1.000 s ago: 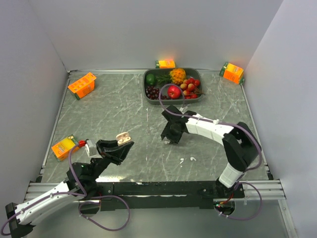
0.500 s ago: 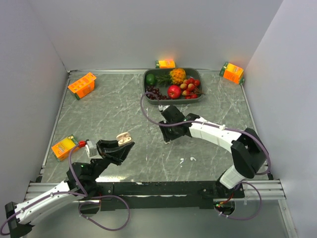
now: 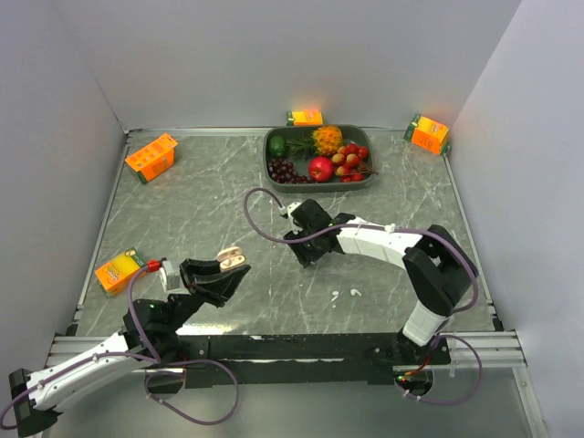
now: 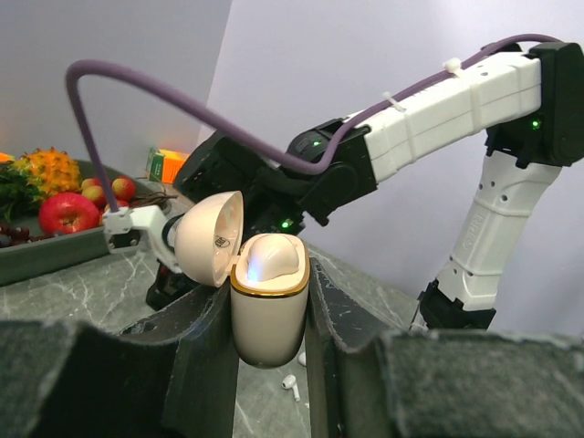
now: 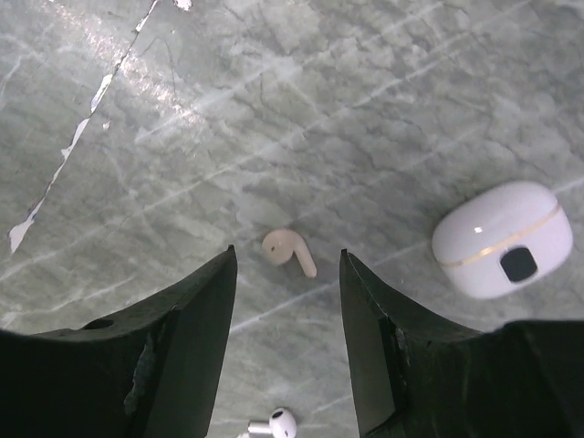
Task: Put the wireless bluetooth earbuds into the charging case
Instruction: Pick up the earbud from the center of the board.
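At the lower left of the top view the charging case [image 3: 231, 258] is clamped upright in the jaws of the left gripper [image 4: 270, 285] and held clear of the worktop [image 3: 201, 201], its lid hinged open. Whether a bud is already seated inside cannot be told. That grip is best left alone, so that the opening is presented as a steady target. At lower centre of the same view a pair of white earbuds [image 3: 344, 294] lies loose on the worktop. Further up, near the middle of the frame, the right gripper [image 5: 286, 274] is poised low with its jaws spread and nothing held. In the right wrist view a cream earbud [image 5: 288, 251] is framed in the gap, lying flat with its stem towards the lower right. The step in hand is judged to be this pick. The jaws should be lowered straight with the bud kept centred, then closed gently across the bulb, since so small and glossy a piece is likely to squirt out if pinched off-centre. The closed white case [image 5: 502, 239] at the right of that view should be given room. The fruit tray [image 3: 270, 169] at the top is not concerned.
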{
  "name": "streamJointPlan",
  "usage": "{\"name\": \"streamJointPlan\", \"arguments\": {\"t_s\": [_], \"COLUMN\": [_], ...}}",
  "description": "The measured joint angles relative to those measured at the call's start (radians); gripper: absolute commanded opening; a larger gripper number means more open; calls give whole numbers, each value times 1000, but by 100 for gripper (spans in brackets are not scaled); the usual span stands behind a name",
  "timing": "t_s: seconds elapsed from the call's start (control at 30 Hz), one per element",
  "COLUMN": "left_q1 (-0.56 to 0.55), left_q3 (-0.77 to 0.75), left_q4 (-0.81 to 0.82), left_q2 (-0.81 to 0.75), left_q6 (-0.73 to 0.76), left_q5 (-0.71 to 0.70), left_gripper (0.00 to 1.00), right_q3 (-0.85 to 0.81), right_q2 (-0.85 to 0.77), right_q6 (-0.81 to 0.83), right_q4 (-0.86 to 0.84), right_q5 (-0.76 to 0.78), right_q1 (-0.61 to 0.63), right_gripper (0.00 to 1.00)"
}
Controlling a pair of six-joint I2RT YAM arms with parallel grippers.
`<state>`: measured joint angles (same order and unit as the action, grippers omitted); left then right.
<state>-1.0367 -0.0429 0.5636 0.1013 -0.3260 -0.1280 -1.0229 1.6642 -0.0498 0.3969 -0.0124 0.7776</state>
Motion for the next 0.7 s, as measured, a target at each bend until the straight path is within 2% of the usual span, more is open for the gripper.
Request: {"name": "streamJointPlan", "arguments": {"t_s": [0.3,0.7], "left_q1": [-24,-34], "left_q3": [0,0], "left_q4": [-5,-7], "left_q2": [0,0], "left_q6": [13,18], "left_q5": [-1,-1], "left_gripper": [1,1], "right_q3": [-19,-10], "right_q2": [81,88], "right_q6": [11,-7], "right_q4": [-29,-59], "right_q5": [2,16], "right_q1": [7,8], "right_gripper": [51,43]}}
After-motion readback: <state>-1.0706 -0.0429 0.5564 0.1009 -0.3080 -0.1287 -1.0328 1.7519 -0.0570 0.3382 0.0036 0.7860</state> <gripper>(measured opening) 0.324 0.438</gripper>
